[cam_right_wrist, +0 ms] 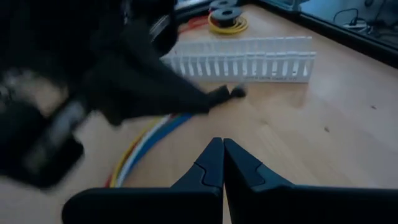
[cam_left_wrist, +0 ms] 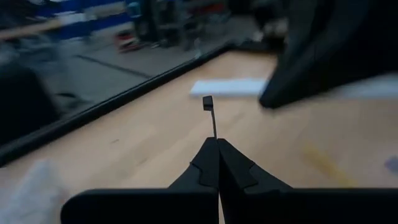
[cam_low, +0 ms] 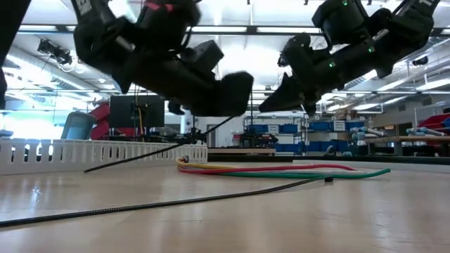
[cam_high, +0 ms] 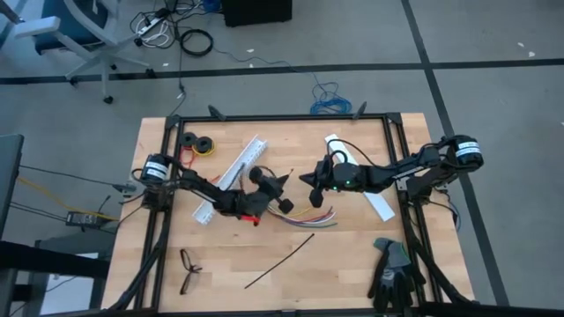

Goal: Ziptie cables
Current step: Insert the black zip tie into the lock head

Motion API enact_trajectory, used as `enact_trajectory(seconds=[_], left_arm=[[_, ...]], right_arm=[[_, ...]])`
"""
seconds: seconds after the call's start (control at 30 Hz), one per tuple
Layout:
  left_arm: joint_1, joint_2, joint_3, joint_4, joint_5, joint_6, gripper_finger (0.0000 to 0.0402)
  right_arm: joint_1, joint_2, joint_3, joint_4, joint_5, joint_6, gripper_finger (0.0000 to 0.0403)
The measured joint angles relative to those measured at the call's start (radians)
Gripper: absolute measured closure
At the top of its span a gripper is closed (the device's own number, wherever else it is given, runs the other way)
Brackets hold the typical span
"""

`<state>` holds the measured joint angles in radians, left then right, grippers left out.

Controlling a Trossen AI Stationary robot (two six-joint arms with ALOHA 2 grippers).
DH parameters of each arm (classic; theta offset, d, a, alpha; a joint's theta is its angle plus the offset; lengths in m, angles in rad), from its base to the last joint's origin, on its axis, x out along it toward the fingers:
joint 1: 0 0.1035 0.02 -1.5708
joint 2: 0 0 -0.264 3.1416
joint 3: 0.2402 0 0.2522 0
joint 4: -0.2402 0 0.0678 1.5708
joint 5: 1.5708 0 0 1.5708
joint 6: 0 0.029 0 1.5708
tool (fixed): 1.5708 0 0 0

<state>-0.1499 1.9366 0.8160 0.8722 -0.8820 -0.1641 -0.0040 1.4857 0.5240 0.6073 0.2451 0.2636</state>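
Nearest the low camera lay a loose ziptie (cam_low: 162, 204), beyond it the cables (cam_high: 319, 217) just below both raised grippers, the left gripper (cam_left_wrist: 217, 144) clamped on a second ziptie (cam_left_wrist: 212, 118), the right gripper (cam_right_wrist: 222, 163) pressed together, empty, facing it.

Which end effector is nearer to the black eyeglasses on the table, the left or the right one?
Left. The left end effector is above the table's middle, on the eyeglasses' side. The right end effector faces it from farther away.
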Motion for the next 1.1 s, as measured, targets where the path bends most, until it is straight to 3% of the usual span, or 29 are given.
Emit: enact_trajectory(seconds=[0.13,0.5,0.73,0.87,0.93,1.1], left_arm=[[0.058,-0.025,-0.073,0.17,0.159,-0.067,0.0401],[0.212,-0.102,-0.145,0.186,0.473,-0.432,0.0401],[0.243,-0.101,-0.141,0.236,0.547,-0.517,0.0401],[0.231,-0.101,-0.141,0.239,0.582,-0.484,0.0401],[0.212,-0.101,-0.141,0.242,0.585,-0.427,0.0401],[0.16,-0.101,-0.141,0.241,0.552,-0.281,0.0401]], right_arm=[[0.0,0.0,0.0,-0.008,-0.005,-0.068,0.0403],[0.019,0.0,0.0,-0.02,-0.039,-0.331,0.0403],[0.029,0.0,0.0,-0.02,-0.023,-0.396,0.0403],[0.015,0.0,0.0,-0.007,0.098,-0.243,0.0403],[-0.002,0.0,0.0,0.014,0.106,-0.137,0.0403],[-0.045,0.0,0.0,0.121,-0.079,0.003,0.0403]])
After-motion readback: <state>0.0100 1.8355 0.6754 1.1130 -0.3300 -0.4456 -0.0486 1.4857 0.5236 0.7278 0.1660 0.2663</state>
